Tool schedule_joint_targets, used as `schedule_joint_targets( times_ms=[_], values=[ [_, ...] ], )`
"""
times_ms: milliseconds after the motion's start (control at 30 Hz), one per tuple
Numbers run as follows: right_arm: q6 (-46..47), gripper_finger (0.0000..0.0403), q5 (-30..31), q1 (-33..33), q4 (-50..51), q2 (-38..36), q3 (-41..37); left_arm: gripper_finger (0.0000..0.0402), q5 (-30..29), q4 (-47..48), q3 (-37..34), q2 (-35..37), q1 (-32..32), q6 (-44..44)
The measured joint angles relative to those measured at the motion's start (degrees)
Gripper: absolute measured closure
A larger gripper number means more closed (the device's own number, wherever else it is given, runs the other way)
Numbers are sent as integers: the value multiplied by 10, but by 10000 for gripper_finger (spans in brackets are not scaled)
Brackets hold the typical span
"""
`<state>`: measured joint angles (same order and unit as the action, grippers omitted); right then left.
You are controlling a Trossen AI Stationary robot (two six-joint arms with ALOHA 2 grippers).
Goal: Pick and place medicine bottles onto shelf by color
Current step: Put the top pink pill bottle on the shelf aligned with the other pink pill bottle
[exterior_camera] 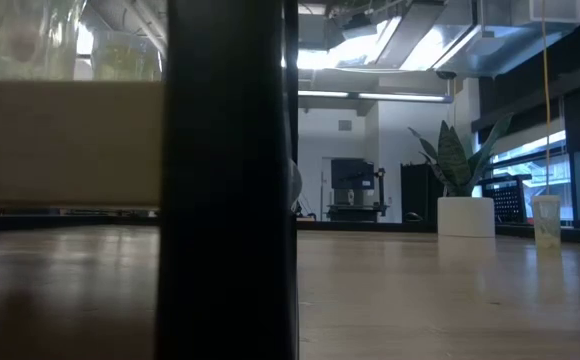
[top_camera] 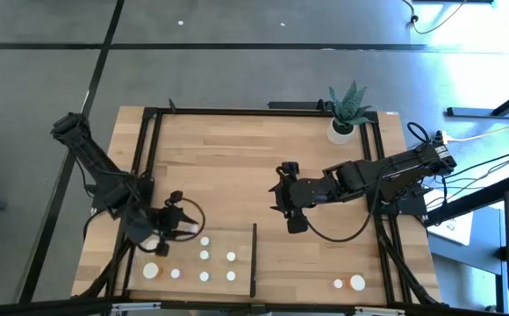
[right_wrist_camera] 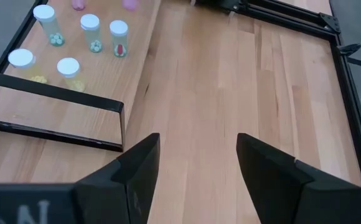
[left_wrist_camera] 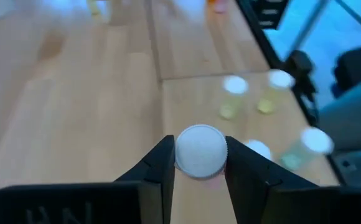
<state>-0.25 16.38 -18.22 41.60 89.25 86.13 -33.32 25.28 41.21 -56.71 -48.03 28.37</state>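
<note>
Left gripper (top_camera: 187, 224) reaches in from the left edge and sits over the shelf's (top_camera: 241, 268) far left part, fingers clamped on a white-capped medicine bottle (left_wrist_camera: 200, 151). The left wrist view shows that grip; from above the bottle's cap is visible. Right gripper (top_camera: 283, 203) hangs mid-table, right of the shelf's black upright strip (top_camera: 254, 259), fingers spread and empty. Other capped bottles (top_camera: 204, 255) stand on the shelf. Two more (top_camera: 349, 283) sit at the near right. Low view alone shows the plant pot (exterior_camera: 466, 216) side-on.

White pot with a spiky green plant (top_camera: 347, 118) at the tabletop's (top_camera: 228, 167) far corner
</note>
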Motion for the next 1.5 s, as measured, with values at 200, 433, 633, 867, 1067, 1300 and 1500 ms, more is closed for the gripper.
schedule_joint_targets(
  times_ms=[200,433,633,867,1067,1300,1500],
  values=[
    [0,189,0,0,-4,0,0,300,8,10,0,-1,-56,35],
    [14,188,-45,0,-19,0,0,300,7,58,0,-14,-101,105],
    [-18,188,-126,0,-33,0,0,300,2,57,0,-49,-120,140],
    [-38,188,-130,0,-33,0,0,300,-2,50,0,-97,-140,186],
    [-45,188,-130,0,-33,0,0,300,-4,50,0,-129,-140,196],
    [-45,189,-130,0,-32,0,0,300,-7,47,0,-138,-140,197],
    [-45,189,-130,0,-32,0,0,300,-7,39,0,-138,-143,195]
  ],
)
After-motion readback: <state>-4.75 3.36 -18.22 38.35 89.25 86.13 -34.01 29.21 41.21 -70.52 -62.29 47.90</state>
